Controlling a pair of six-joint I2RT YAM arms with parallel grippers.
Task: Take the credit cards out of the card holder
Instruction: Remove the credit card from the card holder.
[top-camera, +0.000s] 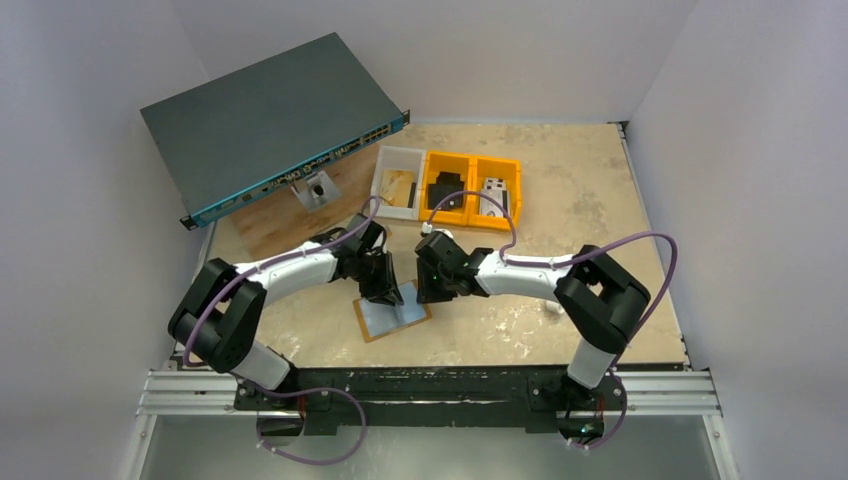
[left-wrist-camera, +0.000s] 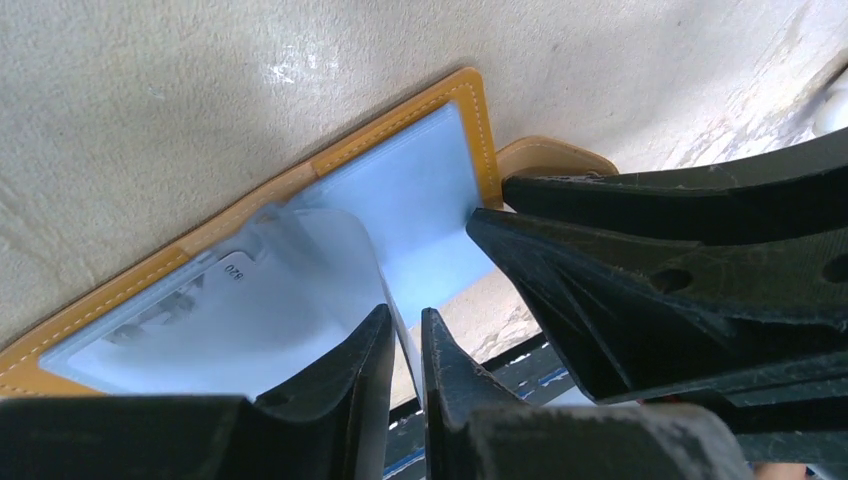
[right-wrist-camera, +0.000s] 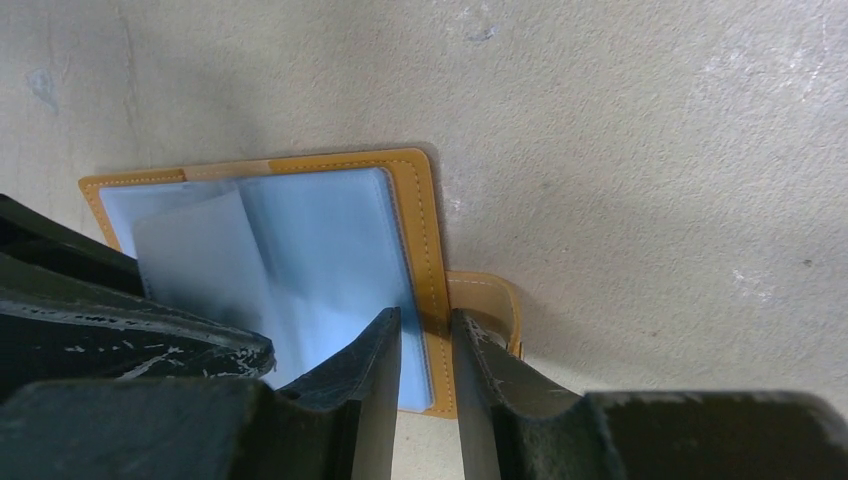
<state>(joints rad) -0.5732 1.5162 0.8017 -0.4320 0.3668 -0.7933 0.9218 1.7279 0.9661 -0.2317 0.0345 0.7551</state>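
Note:
The tan-orange card holder (top-camera: 392, 320) lies open on the table, pale blue inside up; it also shows in the left wrist view (left-wrist-camera: 420, 200) and the right wrist view (right-wrist-camera: 330, 230). My left gripper (top-camera: 388, 297) (left-wrist-camera: 405, 325) is shut on the edge of a clear sleeve page (left-wrist-camera: 330, 250) and holds it lifted off the holder. A pale card with printed digits (left-wrist-camera: 235, 272) shows inside the sleeves. My right gripper (top-camera: 430, 293) (right-wrist-camera: 427, 325) has its jaws nearly together, with the tips resting on the holder's right edge by the snap tab (right-wrist-camera: 490, 300).
A dark network switch (top-camera: 270, 120) leans at the back left over a wooden board (top-camera: 290, 215). A white bin (top-camera: 398, 180) and two orange bins (top-camera: 470, 188) stand behind the grippers. The table's front edge (top-camera: 450, 366) is close below the holder.

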